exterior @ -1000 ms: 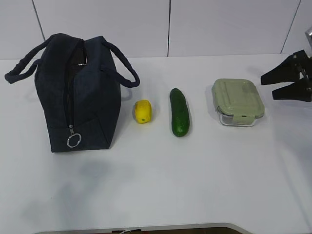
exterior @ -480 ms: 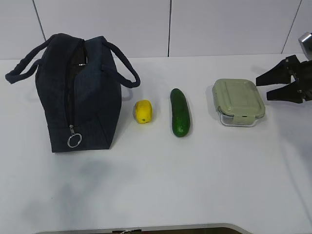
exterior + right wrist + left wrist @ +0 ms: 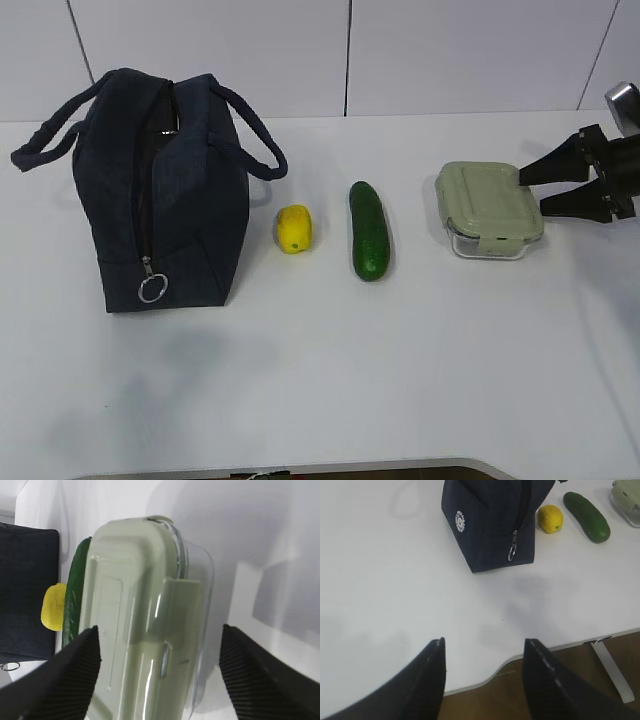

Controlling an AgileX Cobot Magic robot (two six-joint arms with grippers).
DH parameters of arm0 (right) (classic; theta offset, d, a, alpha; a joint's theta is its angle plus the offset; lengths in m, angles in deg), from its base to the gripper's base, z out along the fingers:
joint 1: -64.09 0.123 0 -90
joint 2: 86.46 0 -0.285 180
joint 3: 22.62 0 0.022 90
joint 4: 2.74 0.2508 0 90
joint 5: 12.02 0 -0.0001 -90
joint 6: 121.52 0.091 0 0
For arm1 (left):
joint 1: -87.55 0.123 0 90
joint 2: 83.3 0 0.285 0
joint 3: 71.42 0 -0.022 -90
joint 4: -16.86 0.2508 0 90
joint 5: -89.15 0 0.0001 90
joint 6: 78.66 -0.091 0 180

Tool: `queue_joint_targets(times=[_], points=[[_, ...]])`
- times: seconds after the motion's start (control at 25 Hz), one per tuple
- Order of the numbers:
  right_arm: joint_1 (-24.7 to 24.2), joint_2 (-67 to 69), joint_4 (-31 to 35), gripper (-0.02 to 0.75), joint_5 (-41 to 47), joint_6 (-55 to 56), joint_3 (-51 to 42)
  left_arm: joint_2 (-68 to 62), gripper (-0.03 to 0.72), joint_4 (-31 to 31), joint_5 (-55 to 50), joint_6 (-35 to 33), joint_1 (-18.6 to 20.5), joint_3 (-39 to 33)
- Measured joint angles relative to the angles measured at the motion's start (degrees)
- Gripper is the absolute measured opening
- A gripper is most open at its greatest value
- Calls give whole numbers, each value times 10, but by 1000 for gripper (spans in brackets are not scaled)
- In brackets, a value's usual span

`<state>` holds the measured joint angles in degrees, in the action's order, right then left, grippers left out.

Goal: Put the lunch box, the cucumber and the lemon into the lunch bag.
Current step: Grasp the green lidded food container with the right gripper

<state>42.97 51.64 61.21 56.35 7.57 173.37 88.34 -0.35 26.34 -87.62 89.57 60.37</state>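
Observation:
The lunch box (image 3: 488,208), clear with a sage-green clip lid, sits on the white table at the right. My right gripper (image 3: 530,190) is open at its right edge, fingertips either side of it; in the right wrist view the lunch box (image 3: 145,610) fills the gap between the jaws of the gripper (image 3: 159,630). The cucumber (image 3: 368,230) and lemon (image 3: 293,228) lie in the middle. The navy lunch bag (image 3: 160,190) stands at the left, its top gaping. My left gripper (image 3: 485,642) is open and empty over the table's near edge; it does not show in the exterior view.
The bag's zipper with silver ring pull (image 3: 151,288) hangs at its near end. Two looped handles (image 3: 250,130) stick out sideways. The table's front edge (image 3: 545,650) runs below the left gripper. A white wall stands behind the table.
My right gripper has moved left and slightly down, from clear of the lunch box to its right edge. Nothing else has moved.

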Motion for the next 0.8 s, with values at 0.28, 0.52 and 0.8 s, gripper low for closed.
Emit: queue_joint_targets(times=[0.28,0.52,0.8], points=[[0,5,16,587,0,0,0,0,359,0,0,0,0,0],[0,14,34,587,0,0,0,0,359,0,0,0,0,0],[0,15,37,586,-1,0,0,0,359,0,0,0,0,0]])
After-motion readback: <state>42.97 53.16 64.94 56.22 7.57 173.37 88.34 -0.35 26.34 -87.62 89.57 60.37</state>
